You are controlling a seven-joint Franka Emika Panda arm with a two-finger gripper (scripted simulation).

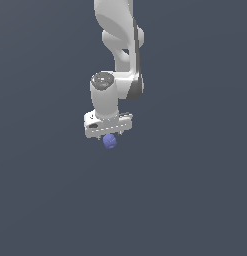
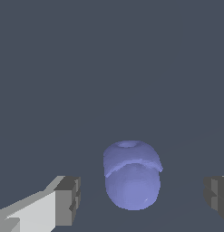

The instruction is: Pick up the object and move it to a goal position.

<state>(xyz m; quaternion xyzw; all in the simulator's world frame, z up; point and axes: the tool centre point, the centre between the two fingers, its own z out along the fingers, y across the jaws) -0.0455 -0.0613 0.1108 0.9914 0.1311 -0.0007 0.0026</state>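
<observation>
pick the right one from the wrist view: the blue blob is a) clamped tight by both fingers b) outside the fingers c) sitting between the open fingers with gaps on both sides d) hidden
c: in the wrist view the blue blob lies between the fingers of the gripper, with bare ground showing on either side.

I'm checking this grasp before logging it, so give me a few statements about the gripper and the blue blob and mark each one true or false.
1. The gripper is open, with a finger on either side of the object. True.
2. The fingers are pressed against the object. False: the wrist view shows clear gaps on both sides.
3. In the exterior view the object sits just below the white gripper. True.
4. The object is red and box-shaped. False: it is blue-purple and roundish.
5. Several other items lie around the object. False: only the plain dark surface shows around it.
</observation>
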